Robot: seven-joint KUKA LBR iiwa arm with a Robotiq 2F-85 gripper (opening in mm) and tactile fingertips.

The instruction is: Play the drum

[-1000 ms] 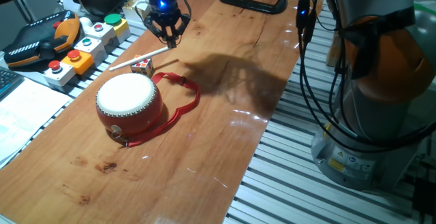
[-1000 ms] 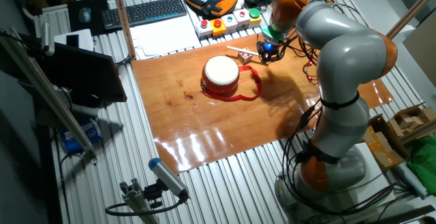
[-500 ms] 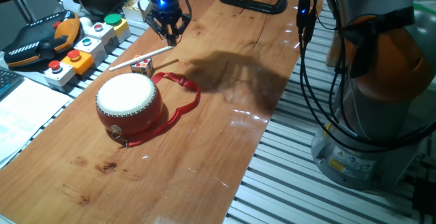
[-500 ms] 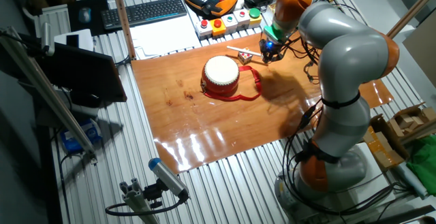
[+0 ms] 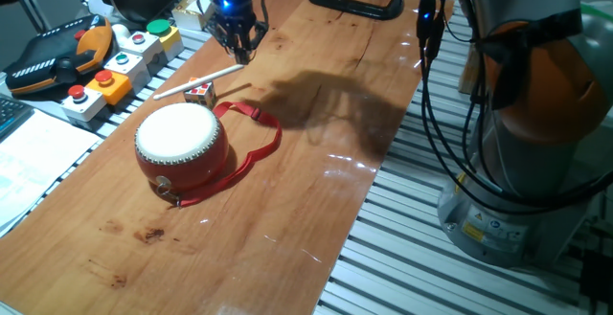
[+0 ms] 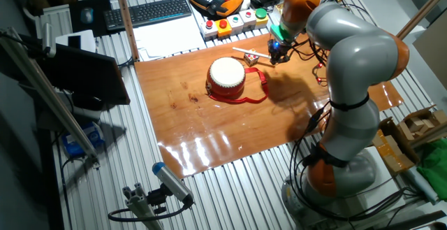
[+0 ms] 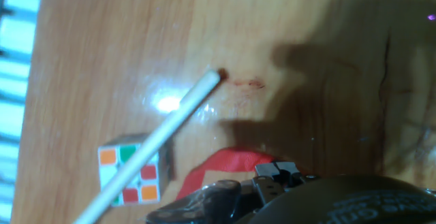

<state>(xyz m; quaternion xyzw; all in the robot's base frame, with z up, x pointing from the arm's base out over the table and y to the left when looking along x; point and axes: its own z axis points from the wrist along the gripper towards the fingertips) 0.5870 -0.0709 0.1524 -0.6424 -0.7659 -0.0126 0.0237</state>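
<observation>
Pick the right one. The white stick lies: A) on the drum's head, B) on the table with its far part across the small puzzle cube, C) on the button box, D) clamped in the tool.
B: the white stick lies on the table, crossing the small puzzle cube, apart from the drum and the tool.

So the drum [image 5: 181, 143] is a squat little round thing, red barrel body with a cream-white skin on top and a ring of small studs around the edge. It sits upright, skin facing up, flat on the wooden tabletop. A red strap [image 5: 257, 138] is attached to it and loops loosely over the wood beside it. From the other fixed view, the drum [image 6: 226, 77] sits toward the far side of the board.
</observation>
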